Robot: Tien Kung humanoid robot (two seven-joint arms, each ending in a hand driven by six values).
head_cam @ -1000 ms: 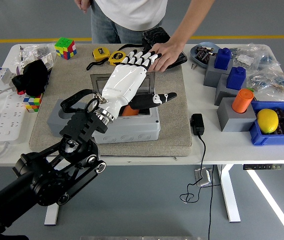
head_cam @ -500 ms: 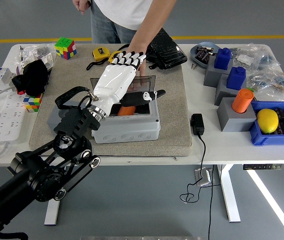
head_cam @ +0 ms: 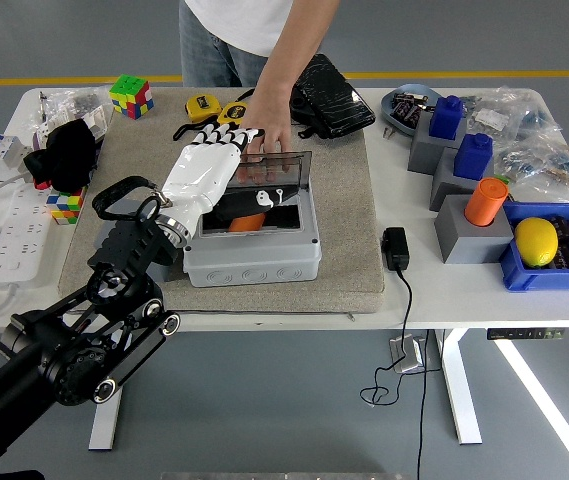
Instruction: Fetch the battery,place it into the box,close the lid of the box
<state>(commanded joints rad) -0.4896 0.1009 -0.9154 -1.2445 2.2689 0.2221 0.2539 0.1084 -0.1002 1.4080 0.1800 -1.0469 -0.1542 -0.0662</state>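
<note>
Lid (head_cam: 274,185) lower, person's hand (head_cam: 268,130) behind.

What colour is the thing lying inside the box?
Orange, seen through the box's open top; head view shows the battery best.

The grey plastic box (head_cam: 253,248) sits on the beige felt mat (head_cam: 349,235) at the middle of the white table (head_cam: 414,290). In the box lies the orange cylindrical battery (head_cam: 248,222), in front of the tilted clear lid (head_cam: 282,178). At 1 o'clock from the box lies a black pouch (head_cam: 331,93); at 9 o'clock, a white power strip (head_cam: 11,235); at 3 o'clock, a black power adapter (head_cam: 396,248); at 10 o'clock, a multicoloured puzzle cube (head_cam: 131,95).
</note>
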